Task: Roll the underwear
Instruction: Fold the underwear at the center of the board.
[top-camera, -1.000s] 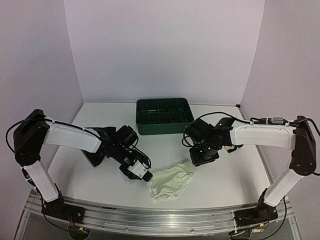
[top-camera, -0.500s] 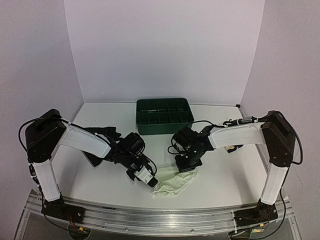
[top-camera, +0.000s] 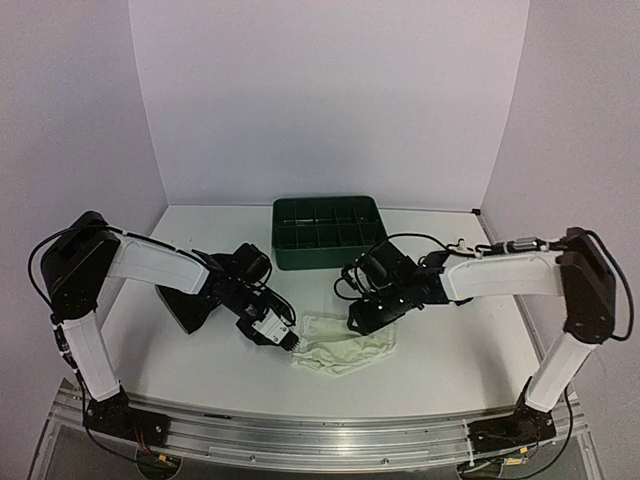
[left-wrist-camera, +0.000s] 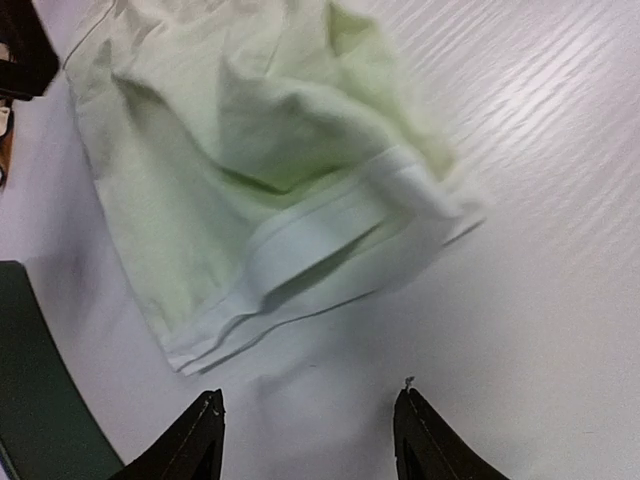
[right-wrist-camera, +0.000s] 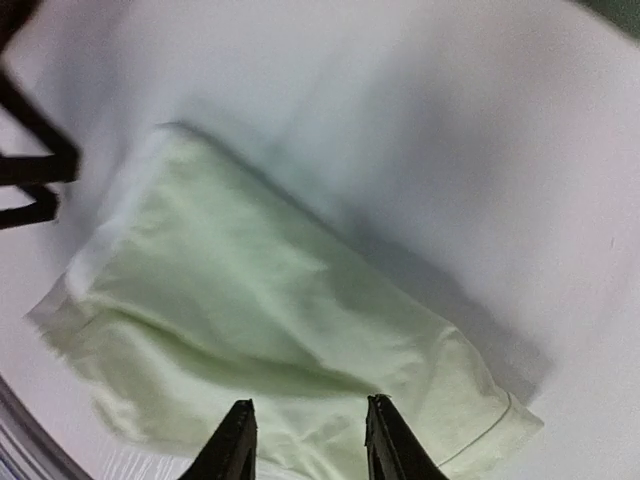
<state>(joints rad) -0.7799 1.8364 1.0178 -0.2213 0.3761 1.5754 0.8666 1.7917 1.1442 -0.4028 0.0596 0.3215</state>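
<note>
Underwear (top-camera: 345, 346) on white table (top-camera: 455, 365), lilac walls (top-camera: 330, 100)

From where I stand there is one piece of underwear (top-camera: 345, 348), pale green, low in the middle of the top view. One dark green tray (top-camera: 325, 258) sits above it at centre, its compartments too dim to count. There are two arms, the left arm (top-camera: 150, 265) and the right arm (top-camera: 500, 272). That makes two grippers, the left gripper (top-camera: 290, 341) and the right gripper (top-camera: 358, 318), each with two fingers (left-wrist-camera: 200, 445). There is one white table (top-camera: 200, 378).
</note>
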